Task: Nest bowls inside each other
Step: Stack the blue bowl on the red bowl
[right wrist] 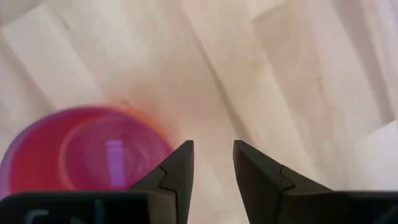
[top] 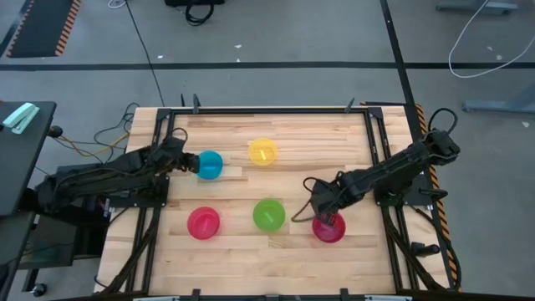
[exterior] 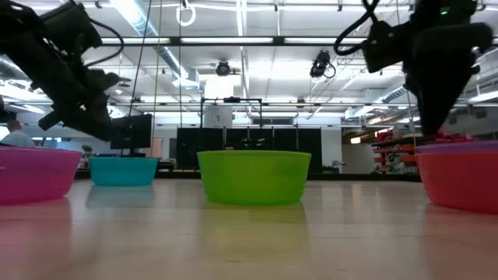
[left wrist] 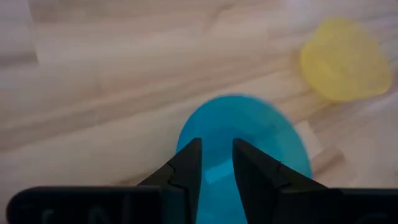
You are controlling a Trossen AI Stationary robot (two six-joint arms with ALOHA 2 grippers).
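Observation:
Five spots on the wooden table hold bowls. The blue bowl (top: 211,165) (left wrist: 249,137) sits at the far left and the yellow bowl (top: 262,151) (left wrist: 345,59) beyond it. The pink bowl (top: 203,222) (exterior: 35,173) and the green bowl (top: 268,214) (exterior: 253,177) stand nearer. At the right, a purple bowl (right wrist: 102,155) is nested in an orange-red one (top: 328,228) (exterior: 459,180). My left gripper (top: 191,161) (left wrist: 217,165) is open, its fingers over the blue bowl's left rim. My right gripper (top: 318,214) (right wrist: 213,165) is open, just beside the stack, over bare wood. My left gripper comes slanting down from the table's left, its two fingers (left wrist: 186,168) set at the blue bowl's near rim (left wrist: 214,177). Whether they touch the rim I cannot tell. My right gripper touches nothing.
A black metal frame (top: 276,109) runs round the table edges, with arm mounts at both sides. Bare wood lies between the bowls and along the near edge (top: 267,267). In the low view, the room behind shows monitors and shelving.

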